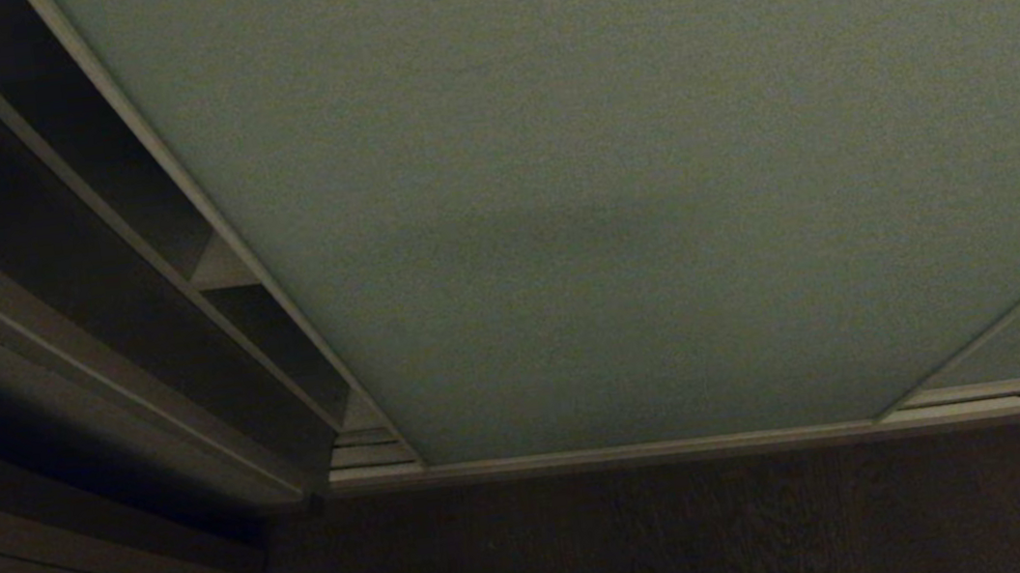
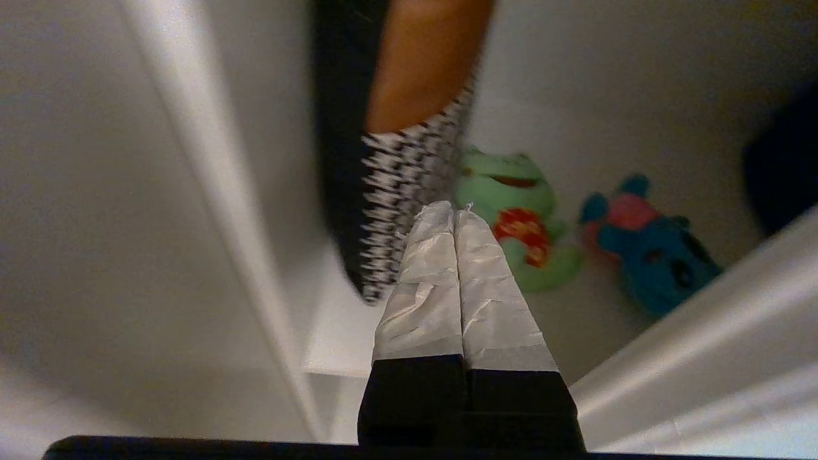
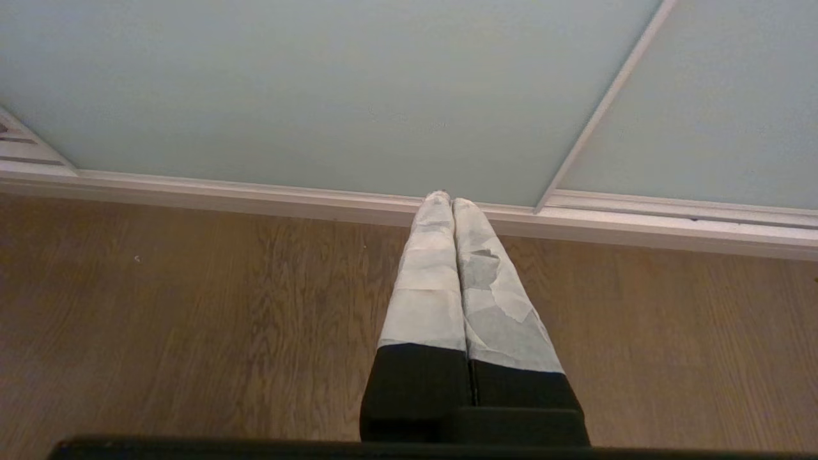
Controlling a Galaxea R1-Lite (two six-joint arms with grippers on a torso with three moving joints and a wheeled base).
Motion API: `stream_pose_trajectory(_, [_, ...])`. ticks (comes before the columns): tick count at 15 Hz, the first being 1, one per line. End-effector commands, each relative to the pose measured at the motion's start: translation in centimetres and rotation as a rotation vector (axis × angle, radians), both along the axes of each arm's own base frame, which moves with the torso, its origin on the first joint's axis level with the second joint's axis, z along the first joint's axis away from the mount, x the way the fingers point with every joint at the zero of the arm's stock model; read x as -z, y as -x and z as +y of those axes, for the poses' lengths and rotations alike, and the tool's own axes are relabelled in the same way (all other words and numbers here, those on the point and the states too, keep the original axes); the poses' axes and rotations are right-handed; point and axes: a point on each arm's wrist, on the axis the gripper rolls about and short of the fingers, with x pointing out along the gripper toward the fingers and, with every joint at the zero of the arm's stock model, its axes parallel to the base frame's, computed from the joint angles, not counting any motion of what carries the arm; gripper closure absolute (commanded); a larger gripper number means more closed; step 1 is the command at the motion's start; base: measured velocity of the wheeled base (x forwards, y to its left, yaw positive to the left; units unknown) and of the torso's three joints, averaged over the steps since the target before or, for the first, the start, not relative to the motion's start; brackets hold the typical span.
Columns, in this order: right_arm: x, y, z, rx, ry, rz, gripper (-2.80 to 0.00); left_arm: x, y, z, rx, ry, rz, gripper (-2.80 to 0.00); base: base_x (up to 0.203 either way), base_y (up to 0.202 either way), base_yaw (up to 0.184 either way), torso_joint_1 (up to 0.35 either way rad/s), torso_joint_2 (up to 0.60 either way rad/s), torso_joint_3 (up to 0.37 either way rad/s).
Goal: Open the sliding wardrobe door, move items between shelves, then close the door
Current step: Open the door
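Wood floor [image 3: 192, 319] runs under the pale green door [image 1: 650, 162]. My left gripper [image 2: 455, 211] is pressed shut, empty, inside the wardrobe. Beyond it on the white shelf [image 2: 601, 319] lies the blue toy [image 2: 652, 255], beside a green frog toy [image 2: 517, 211]; a hanging houndstooth garment [image 2: 402, 191] crowds close. My right gripper [image 3: 447, 199], shut, points at the door's bottom rail.

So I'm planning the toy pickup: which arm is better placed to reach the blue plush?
Left. The left gripper, shut, points into the wardrobe at the blue plush; the right gripper faces the partly open sliding door.
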Motion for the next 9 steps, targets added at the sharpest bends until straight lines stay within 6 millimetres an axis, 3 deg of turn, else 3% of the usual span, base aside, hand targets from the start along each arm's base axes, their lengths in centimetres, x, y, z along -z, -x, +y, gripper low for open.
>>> stream_pose_trajectory(1, [0.0,0.0,0.0,-0.001,0.0,0.0,0.0,0.5,-1.8,-0.7,0.033,0.001,0.025,0.0,0.0,0.0,0.0,0.0,0.0,0.0])
stream_pose_trajectory(9, [0.0,0.0,0.0,-0.001,0.0,-0.002,0.0,-0.7,-3.0,-4.2,0.173,-0.009,-0.011,0.0,0.0,0.0,0.0,0.0,0.0,0.0])
